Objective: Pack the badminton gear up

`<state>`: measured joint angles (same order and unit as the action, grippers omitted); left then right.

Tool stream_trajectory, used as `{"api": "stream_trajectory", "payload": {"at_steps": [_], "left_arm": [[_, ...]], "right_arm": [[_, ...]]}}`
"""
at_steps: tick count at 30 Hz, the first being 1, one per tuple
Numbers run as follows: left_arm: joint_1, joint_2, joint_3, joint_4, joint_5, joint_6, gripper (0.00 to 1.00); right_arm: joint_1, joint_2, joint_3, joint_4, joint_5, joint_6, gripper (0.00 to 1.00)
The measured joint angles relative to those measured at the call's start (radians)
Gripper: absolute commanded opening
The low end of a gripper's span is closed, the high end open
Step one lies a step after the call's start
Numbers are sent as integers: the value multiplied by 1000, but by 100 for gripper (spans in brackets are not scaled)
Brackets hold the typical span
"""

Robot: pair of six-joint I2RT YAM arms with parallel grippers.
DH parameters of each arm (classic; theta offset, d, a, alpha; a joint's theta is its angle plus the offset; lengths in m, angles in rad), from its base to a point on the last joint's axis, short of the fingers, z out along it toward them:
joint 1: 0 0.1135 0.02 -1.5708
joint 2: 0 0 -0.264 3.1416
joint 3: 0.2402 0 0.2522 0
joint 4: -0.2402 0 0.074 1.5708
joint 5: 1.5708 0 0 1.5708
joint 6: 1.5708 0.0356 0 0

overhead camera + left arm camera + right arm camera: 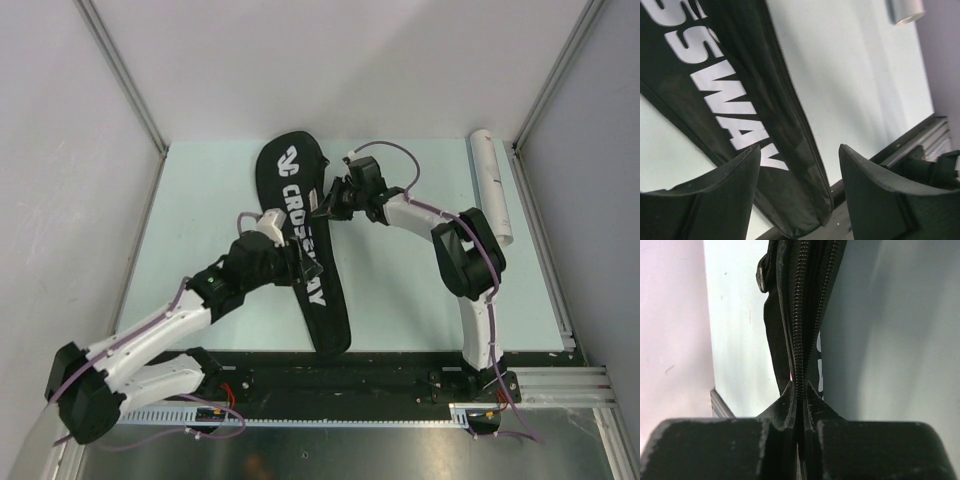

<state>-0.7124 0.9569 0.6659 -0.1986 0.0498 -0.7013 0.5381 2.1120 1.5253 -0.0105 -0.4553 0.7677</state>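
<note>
The long black "CROSSWAY" racket bag (pixel 300 240) lies slantwise on the pale green table, wide end at the back, narrow end toward the arms. My right gripper (pixel 318 205) is shut on the bag's right edge; in the right wrist view its fingertips (pixel 801 390) pinch the zipper seam (pixel 800 300). My left gripper (pixel 300 262) hovers over the bag's middle, open. In the left wrist view its fingers (pixel 800 150) straddle the bag's narrow end (pixel 740 110) with nothing between them. A white cylindrical tube (pixel 492 195) lies at the back right, also seen as the tube (pixel 906 10).
Grey walls with metal frame posts (pixel 120 75) close in the table on three sides. A black rail (pixel 400 375) runs along the near edge, just past the bag's narrow end. The right arm's elbow (pixel 468 255) stands between bag and tube.
</note>
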Motion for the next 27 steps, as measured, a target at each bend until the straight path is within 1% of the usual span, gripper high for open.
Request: {"api": "stream_trajectory", "payload": {"at_steps": [4, 8, 12, 15, 18, 19, 21, 23, 24, 25, 26, 27], "left_arm": [[-5, 106, 50, -17, -31, 52, 76], [-7, 147, 93, -27, -53, 101, 83], [-11, 175, 132, -6, -55, 143, 86], [-18, 206, 145, 16, -58, 179, 84], [-30, 249, 148, 30, -84, 212, 74], [-36, 263, 148, 31, -101, 224, 70], [-50, 282, 148, 32, -145, 242, 64], [-63, 292, 148, 34, -190, 253, 51], [-67, 295, 148, 35, -209, 254, 42], [-72, 299, 148, 40, -233, 259, 22], [-74, 303, 148, 47, -248, 260, 13], [-76, 306, 148, 52, -258, 266, 6]], "right_arm": [[28, -61, 8, -127, 147, 4, 0], [82, -95, 47, -271, 311, 31, 0], [138, -109, 126, -404, 435, 73, 0], [169, -126, 159, -459, 483, 116, 0], [182, -154, 162, -504, 514, 154, 0], [185, -163, 162, -518, 524, 166, 0], [187, -182, 162, -541, 537, 192, 0], [192, -202, 162, -560, 551, 217, 0], [195, -209, 161, -565, 557, 229, 0], [199, -222, 157, -566, 572, 244, 0], [203, -234, 154, -569, 586, 254, 4], [209, -248, 143, -564, 602, 261, 20]]}}
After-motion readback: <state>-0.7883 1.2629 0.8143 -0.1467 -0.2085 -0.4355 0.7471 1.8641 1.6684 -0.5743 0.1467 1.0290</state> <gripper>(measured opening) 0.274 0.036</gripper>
